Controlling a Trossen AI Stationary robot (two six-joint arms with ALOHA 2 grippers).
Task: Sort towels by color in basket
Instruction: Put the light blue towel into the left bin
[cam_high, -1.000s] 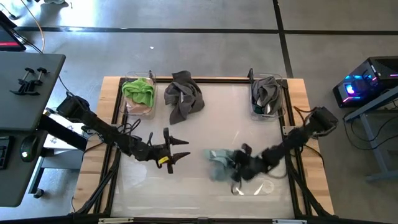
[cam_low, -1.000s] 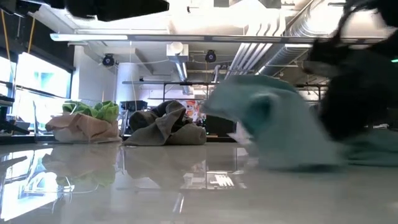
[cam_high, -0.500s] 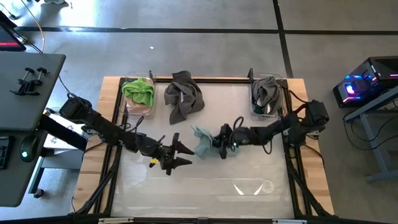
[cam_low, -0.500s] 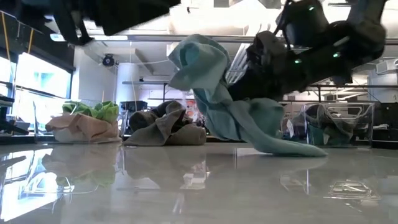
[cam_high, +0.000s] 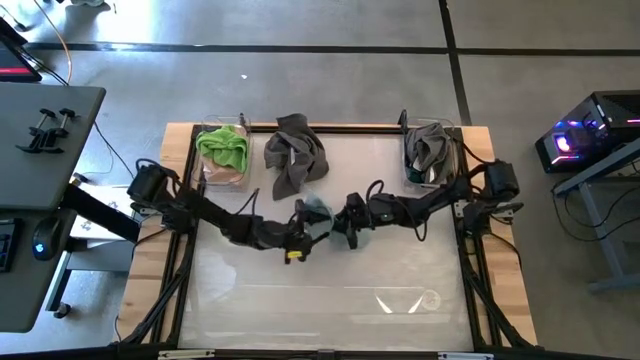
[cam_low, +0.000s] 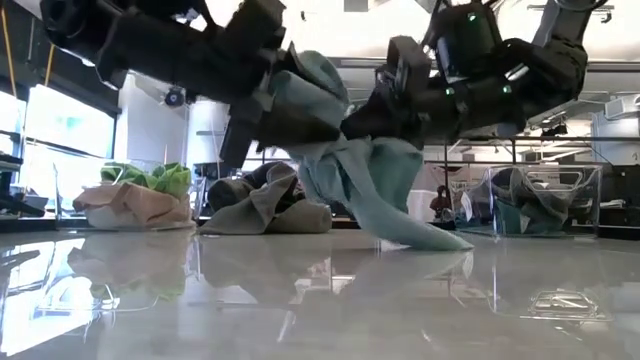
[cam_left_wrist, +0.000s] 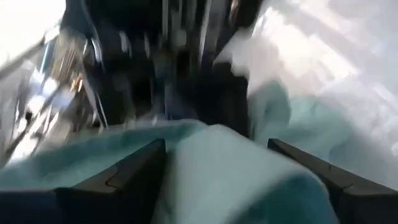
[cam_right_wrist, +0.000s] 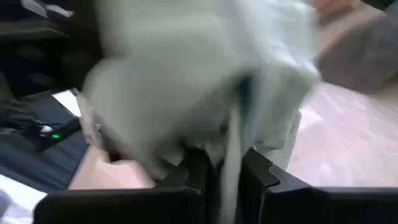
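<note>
Jaws spread wide, the left gripper (cam_high: 303, 228) has its fingers (cam_left_wrist: 124, 174) either side of the pale mint towel (cam_low: 350, 180) near the middle of the table (cam_high: 330, 300), bracketing the cloth but not yet pressed onto it. The right gripper (cam_high: 340, 222) meets it from the opposite side with jaws pinched tight on the same towel, holding it lifted so that its tail trails down and touches the glossy tabletop.

A dark grey towel (cam_high: 293, 152) lies loose by the table's far edge, left of centre. In the far left corner a clear bin (cam_high: 203, 168) holds the lime green towel (cam_high: 223, 147) on top of a pinkish cloth (cam_low: 125, 205). In the far right corner a second clear bin (cam_high: 455, 150) holds another dark grey towel (cam_high: 428, 148).

The tabletop is a pale reflective sheet with a light wooden border (cam_high: 505, 250) showing at the sides. It stands on a grey concrete floor (cam_high: 320, 60). A dark desk (cam_high: 40, 130) sits off the left edge, and equipment with blue and pink lights (cam_high: 580, 135) off the right. Ceiling ducts and pipes (cam_low: 420, 55) run overhead beyond the far edge, in the low view
</note>
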